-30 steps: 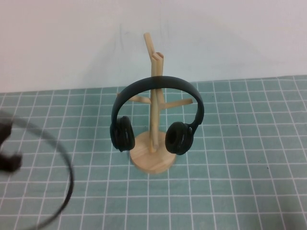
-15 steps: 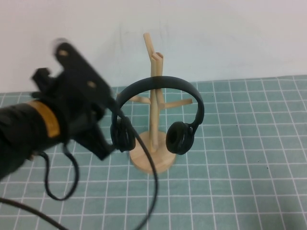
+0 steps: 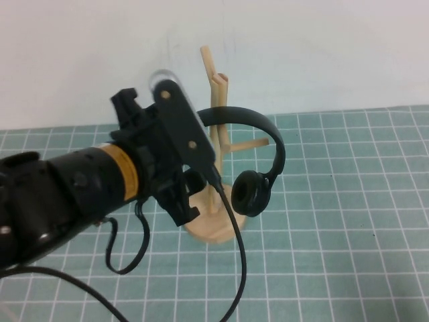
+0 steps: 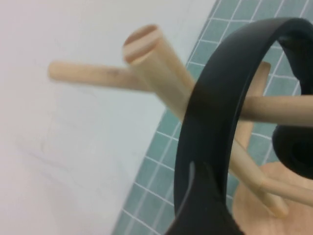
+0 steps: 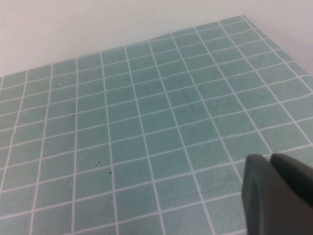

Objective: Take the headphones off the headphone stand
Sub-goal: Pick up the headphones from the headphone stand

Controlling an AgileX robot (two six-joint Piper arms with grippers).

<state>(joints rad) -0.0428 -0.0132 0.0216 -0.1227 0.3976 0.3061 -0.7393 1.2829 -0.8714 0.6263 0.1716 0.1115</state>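
High view, near to far: left arm [image 3: 60, 194], black w/ orange band, fills lower left of frame, cable looping down to bottom edge. Its left gripper [image 3: 175, 151] sits just left of centre, right up against the left side of the headphones [image 3: 258, 151], covering that ear cup. Can't tell how far its fingers are open or whether they grip anything; wrist view doesn't settle it either.

Headphones hang on the headphone stand [image 3: 216, 168], centre of frame: headband draped over a side peg, right ear cup hanging free beside the post, above the round base. Stand upright on the green grid mat [image 3: 335, 235]; white wall [image 3: 322, 47] behind, upper half.

Left wrist view: headband [image 4: 215, 93] v. close, curving across the wooden pegs [image 4: 161, 68], lower centre to upper right.

Right gripper [image 5: 276, 193]: only a grey tip shows, lower right of right wrist view, above bare mat; opening can't be judged.
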